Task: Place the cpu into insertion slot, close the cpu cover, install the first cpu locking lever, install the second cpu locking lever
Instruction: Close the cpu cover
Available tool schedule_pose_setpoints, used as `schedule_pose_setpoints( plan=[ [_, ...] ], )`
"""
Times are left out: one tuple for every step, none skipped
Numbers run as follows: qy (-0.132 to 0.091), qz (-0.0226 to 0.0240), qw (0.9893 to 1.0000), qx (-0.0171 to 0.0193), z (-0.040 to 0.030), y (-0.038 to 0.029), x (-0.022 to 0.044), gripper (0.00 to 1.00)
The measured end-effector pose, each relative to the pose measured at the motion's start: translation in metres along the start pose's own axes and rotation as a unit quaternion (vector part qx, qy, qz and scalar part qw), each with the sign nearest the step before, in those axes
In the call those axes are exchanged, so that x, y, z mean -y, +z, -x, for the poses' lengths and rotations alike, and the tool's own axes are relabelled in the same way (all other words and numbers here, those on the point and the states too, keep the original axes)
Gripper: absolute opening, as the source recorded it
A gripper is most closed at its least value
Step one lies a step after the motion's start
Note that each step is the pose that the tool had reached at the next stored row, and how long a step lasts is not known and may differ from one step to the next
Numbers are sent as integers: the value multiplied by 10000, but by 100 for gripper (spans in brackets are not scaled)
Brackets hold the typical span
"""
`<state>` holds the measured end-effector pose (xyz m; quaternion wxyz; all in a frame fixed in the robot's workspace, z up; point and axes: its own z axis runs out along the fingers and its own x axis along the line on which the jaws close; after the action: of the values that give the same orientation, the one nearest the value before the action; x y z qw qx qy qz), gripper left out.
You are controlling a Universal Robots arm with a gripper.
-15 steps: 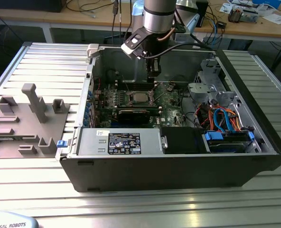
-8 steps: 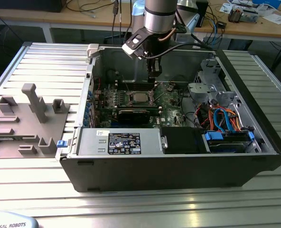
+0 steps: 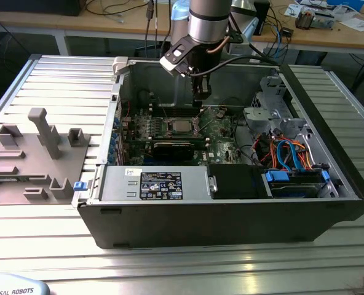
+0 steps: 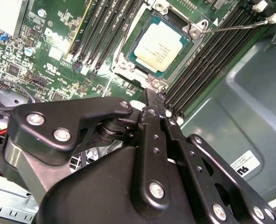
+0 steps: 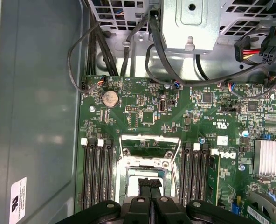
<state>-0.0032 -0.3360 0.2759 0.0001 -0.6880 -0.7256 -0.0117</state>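
The open computer case (image 3: 231, 209) lay on its side, with the green motherboard (image 5: 194, 116) on its floor. The insertion slot (image 4: 125, 59) sat in that board, with long black memory slots (image 4: 198, 70) running along both of its sides. The arm reached down into the case, and the gripper (image 4: 155, 100) hung just over one edge of the insertion slot. Its two fingers were pressed together side by side with nothing between them. In the first wrist view the cpu cover (image 5: 149, 139) stood tilted up from the far edge of the insertion slot, and green board showed through its square window. The cpu (image 4: 160, 45) lay flat inside the insertion slot, silver top up and uncovered. A thin wire locking lever (image 4: 233, 28) stuck out from one corner of the insertion slot across the memory slots, not latched down.
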Motion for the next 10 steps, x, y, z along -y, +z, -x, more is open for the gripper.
schedule_pose_setpoints(
  plan=[
    [0, 0, 10000, 0, 0, 1, -3, 11],
    [0, 0, 10000, 0, 0, 1, -4, 11],
    [1, 0, 10000, 0, 0, 2, -8, 11],
    [1, 0, 10000, 0, 1, 2, -10, 11],
    [1, 0, 10000, 0, 1, 2, -10, 11],
    [0, 0, 10000, 0, 1, 3, -11, 11],
    [0, 0, 10000, 0, 1, 3, -11, 11],
    [0, 0, 10000, 0, 1, 3, -12, 11],
    [0, 0, 10000, 0, 1, 4, -13, 11],
    [0, 0, 10000, 0, 1, 5, -15, 11]
  ],
)
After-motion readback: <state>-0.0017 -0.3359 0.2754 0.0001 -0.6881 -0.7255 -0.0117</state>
